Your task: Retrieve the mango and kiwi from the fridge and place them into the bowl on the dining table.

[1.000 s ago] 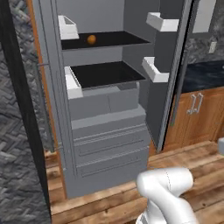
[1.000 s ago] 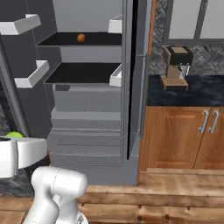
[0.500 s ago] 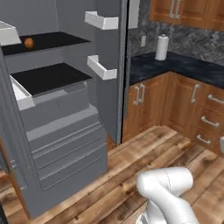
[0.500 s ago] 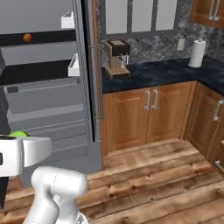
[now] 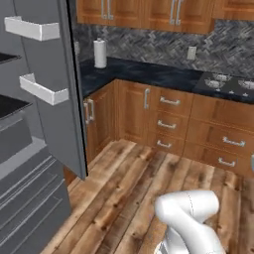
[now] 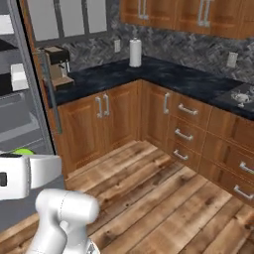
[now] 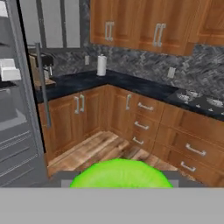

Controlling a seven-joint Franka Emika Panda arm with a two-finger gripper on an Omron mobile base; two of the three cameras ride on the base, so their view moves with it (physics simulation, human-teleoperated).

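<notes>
A bright green fruit, probably the mango or kiwi, is held in the gripper; the open fridge is seen leftward.

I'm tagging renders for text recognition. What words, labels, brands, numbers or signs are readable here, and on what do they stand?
None: no readable text in any view.
The fridge, paper towel roll, coffee machine, wall outlets and wooden cabinets are all plain.
The green fruit in the gripper carries no sticker.
</notes>
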